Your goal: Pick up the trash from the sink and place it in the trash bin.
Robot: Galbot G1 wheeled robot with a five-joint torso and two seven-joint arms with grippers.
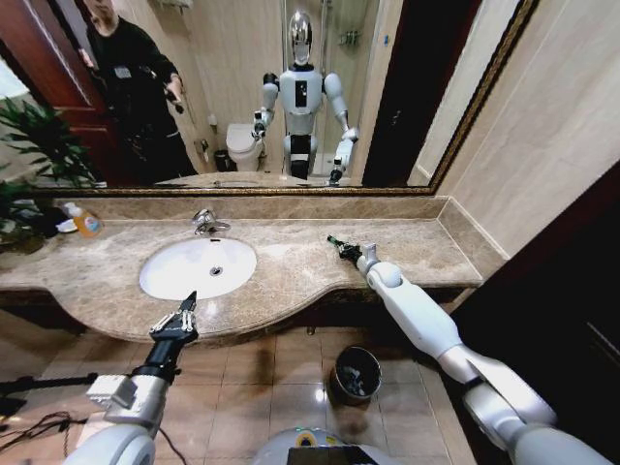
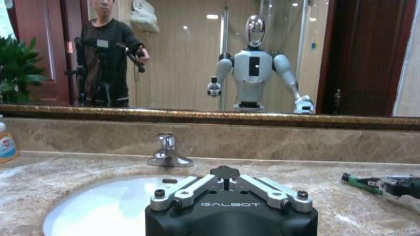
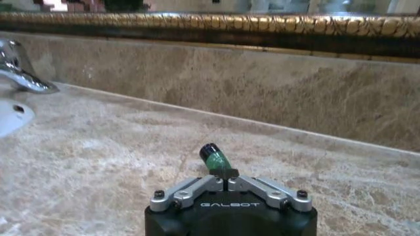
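My right gripper (image 1: 339, 245) is over the marble counter to the right of the sink (image 1: 160, 281), shut on a tiny dark green tube of trash (image 3: 213, 160) that sticks out past its fingertips. From the left wrist view that tube (image 2: 357, 181) and the right gripper (image 2: 384, 186) hover just above the countertop. My left gripper (image 1: 187, 308) hangs at the counter's front edge before the white basin (image 2: 98, 211), shut and holding nothing. The black trash bin (image 1: 356, 373) stands on the floor below the counter, between my arms.
A chrome faucet (image 1: 206, 223) stands behind the basin. An orange soap bottle (image 1: 85, 223) sits at the counter's far left beside a plant (image 1: 29, 145). A gold-framed mirror (image 1: 242, 190) and a marble backsplash close off the back. A wall bounds the counter's right end.
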